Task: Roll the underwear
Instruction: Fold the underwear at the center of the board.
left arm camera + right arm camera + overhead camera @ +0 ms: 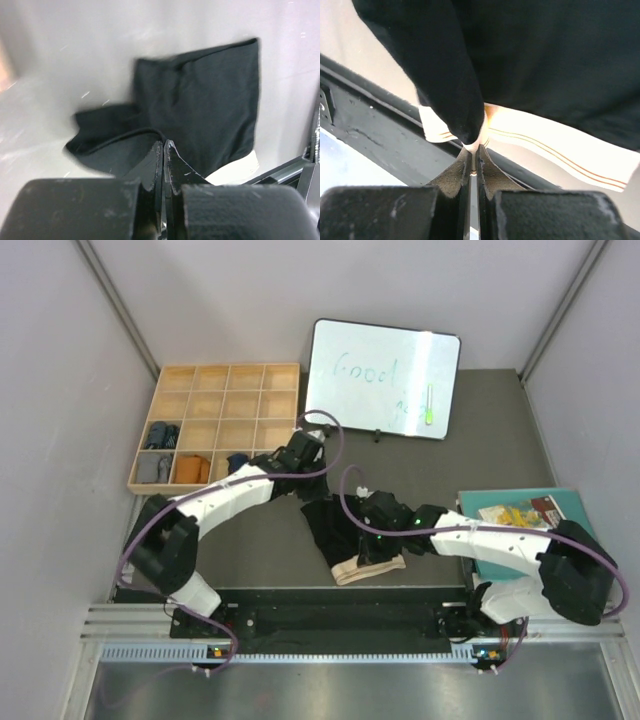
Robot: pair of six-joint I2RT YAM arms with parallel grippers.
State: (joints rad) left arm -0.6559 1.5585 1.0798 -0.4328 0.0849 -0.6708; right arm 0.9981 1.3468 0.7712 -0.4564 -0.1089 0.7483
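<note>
Briefs (332, 528), black with a beige waistband (366, 570), lay on the table (480, 440) close to its near edge, roughly midway between the two arms. The waistband was the nearest part and the dark cloth spread away from it toward the far left. The right gripper (472, 146) reached in from the right. Its jaws were clamped on the edge of the waistband, and a sliver of pale cloth showed between the fingertips in the wrist view. A fold of black cloth draped just above them, and the rest of the waistband ran off to the right with thin orange stripes along it.

Just beyond the briefs, the left gripper (163, 145) pointed at them with its jaws pressed together. Its tips sat over a curved hem in the wrist view. Whether they touched the cloth could not be told, and nothing showed between them.

To the right, a teal book (562, 502) lay flat near the table's edge.

Farther back on the left sat a wooden tray (230, 367) of square compartments. In its near-left cells were a grey bundle (152, 472), a navy bundle (160, 434) and an orange bundle (190, 470). At the far side a whiteboard (380, 380) lay with faint writing and a green marker (428, 405) on it.
</note>
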